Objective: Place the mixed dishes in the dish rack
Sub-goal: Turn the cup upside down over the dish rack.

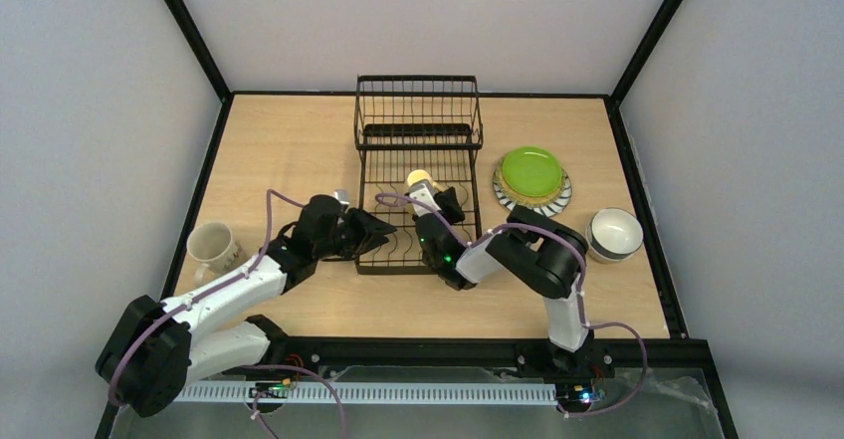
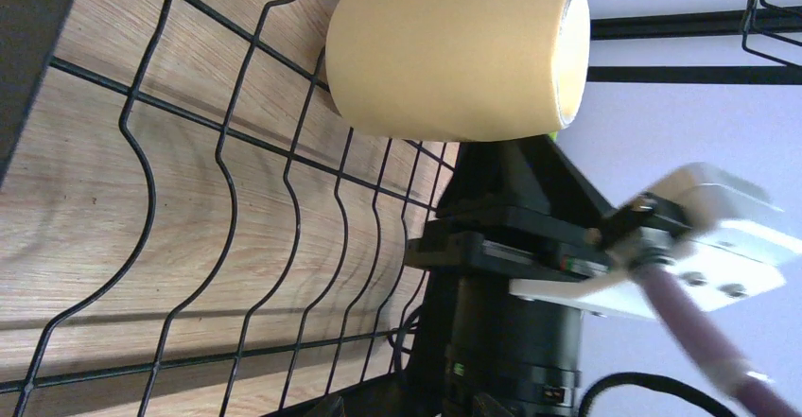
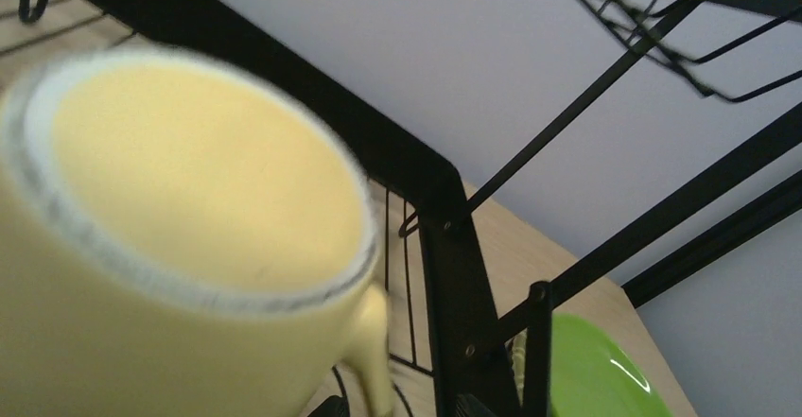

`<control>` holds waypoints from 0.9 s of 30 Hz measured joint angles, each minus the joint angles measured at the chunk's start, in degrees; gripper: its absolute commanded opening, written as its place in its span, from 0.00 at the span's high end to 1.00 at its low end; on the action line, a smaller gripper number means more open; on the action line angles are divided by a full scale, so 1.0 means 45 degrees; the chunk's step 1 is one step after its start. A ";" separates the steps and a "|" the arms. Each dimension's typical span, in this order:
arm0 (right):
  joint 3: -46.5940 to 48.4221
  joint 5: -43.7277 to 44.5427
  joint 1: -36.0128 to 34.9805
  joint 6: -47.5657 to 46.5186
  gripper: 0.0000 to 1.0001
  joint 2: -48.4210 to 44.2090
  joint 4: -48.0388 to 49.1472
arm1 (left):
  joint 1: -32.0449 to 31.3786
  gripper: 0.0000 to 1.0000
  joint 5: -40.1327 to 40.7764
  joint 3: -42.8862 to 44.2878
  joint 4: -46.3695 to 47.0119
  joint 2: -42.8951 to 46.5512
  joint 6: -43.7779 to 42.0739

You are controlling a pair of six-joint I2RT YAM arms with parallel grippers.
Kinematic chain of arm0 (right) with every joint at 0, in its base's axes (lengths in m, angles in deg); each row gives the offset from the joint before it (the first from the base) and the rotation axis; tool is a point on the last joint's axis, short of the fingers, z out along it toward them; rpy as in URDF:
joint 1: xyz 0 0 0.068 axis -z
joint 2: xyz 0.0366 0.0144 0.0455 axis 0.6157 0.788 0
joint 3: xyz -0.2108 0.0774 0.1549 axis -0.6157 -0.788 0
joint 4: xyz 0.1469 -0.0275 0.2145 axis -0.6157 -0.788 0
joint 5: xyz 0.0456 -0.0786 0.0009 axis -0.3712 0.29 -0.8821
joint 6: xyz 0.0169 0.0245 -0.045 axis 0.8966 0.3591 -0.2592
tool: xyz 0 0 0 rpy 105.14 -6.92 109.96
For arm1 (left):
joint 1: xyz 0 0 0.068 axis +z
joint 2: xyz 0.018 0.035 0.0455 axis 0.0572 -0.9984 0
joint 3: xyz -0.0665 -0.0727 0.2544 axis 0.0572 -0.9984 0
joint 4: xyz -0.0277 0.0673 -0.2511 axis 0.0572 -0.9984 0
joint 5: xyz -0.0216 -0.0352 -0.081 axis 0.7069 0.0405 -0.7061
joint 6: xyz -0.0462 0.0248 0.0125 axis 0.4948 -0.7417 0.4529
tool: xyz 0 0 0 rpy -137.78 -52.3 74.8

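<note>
Though the yellow mug [image 1: 420, 176] sits in the rack [image 1: 418, 138] before our right pincer [image 1: 443, 201], whose grip we cannot tell, our left pincer [image 1: 373, 228] gapes wide; cream mug [image 1: 211, 246], white bowl [image 1: 614, 232], plates [image 1: 530, 171] remain.

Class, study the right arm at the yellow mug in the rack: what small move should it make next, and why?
Probably ease the right gripper back from the pale yellow mug, checking first that its jaws are free. The mug already stands upright on the dish rack floor wires; a cream mug waits on the table.
</note>
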 measured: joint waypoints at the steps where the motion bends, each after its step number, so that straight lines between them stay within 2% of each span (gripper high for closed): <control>1: 0.0034 0.0000 0.0000 0.0058 0.33 -0.0146 -0.0097 | 0.0010 0.24 -0.0005 0.0000 -0.0024 0.0000 0.0000; 13: 0.0549 -0.0044 0.0000 0.1787 0.32 -0.2599 -0.3609 | 0.0136 0.25 -0.0005 0.0714 -0.1175 -0.0010 0.0078; 20: 0.0622 -0.0053 0.0000 0.3215 0.32 -0.3925 -0.5790 | 0.0136 0.27 -0.0005 0.1297 -0.1360 -0.0714 0.0092; 24: 0.0622 -0.0044 0.0000 0.4114 0.32 -0.4371 -0.7198 | 0.0131 0.29 0.0000 0.1341 -0.1345 -0.1209 0.0097; 27: 0.0622 -0.0015 0.0000 0.4726 0.34 -0.4974 -0.8242 | 0.0029 0.37 0.0063 0.1511 -0.1341 -0.1783 0.0092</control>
